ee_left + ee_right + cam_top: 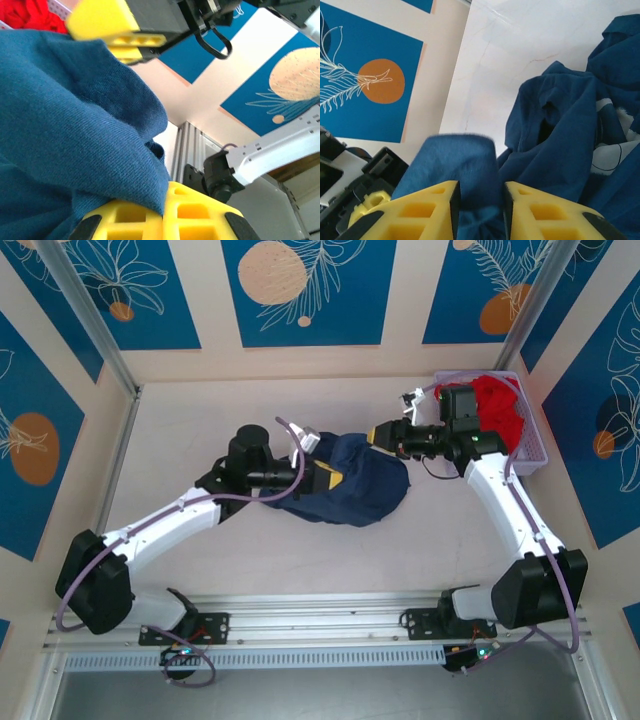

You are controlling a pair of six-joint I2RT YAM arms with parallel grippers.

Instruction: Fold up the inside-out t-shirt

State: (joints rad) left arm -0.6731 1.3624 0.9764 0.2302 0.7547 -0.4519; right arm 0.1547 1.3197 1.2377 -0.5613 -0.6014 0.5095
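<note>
Top view, left side: the left arm reaches from its base across the pale tabletop (190, 420) toward the middle. The left gripper (325, 480) is high above the table, near the middle of the dark navy-blue cloth t-shirt (360, 485). In the left wrist view the left gripper (164, 215) has its two yellow fingers together, with an edge of the navy cloth (65, 125) pinched in the seam between them.

Centre: the shirt hangs crumpled from the left gripper, well above the table, between the two grippers, not flat. In the right wrist view it is bunched in deep folds (560, 140), with a white patch (607, 150) showing among them.

Right of centre: the right gripper (383, 432) meets the shirt's upper right edge. In its wrist view the right gripper (480, 210) has its yellow fingers a little apart. A fold of navy cloth fills the gap and touches both inner faces. I cannot tell whether they press on it.

Far right: a bright red garment (500, 405) lies in a lavender plastic basket (535, 445), apart from the shirt.
</note>
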